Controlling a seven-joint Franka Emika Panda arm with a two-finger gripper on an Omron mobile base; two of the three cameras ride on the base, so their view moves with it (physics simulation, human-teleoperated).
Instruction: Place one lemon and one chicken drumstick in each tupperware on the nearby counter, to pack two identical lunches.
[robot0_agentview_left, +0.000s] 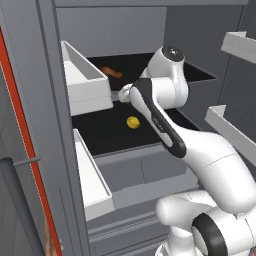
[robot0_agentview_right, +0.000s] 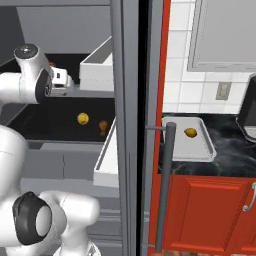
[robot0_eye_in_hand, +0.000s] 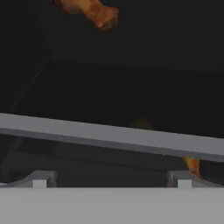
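We find the arm reaching into an open fridge, its gripper (robot0_agentview_right: 64, 76) level with the upper shelf (robot0_agentview_left: 200, 75); in the hand view the fingers (robot0_eye_in_hand: 40, 179) show only as two pale tips set well apart at the bottom edge, with nothing between them. One chicken drumstick (robot0_agentview_left: 111, 73) lies on that upper shelf, ahead of the hand. On the dark lower shelf (robot0_agentview_right: 40, 117) we note a lemon (robot0_agentview_left: 132, 122) and, just beside it toward the door side, a second drumstick (robot0_agentview_right: 103, 125). Outside the fridge, on the black marbled table (robot0_agentview_right: 227, 150) over red-brown cabinet doors, a whitish-grey tupperware (robot0_agentview_right: 204, 150) holds a second lemon (robot0_agentview_right: 190, 132) near its far end. White door bins (robot0_agentview_left: 82, 82) flank the shelves
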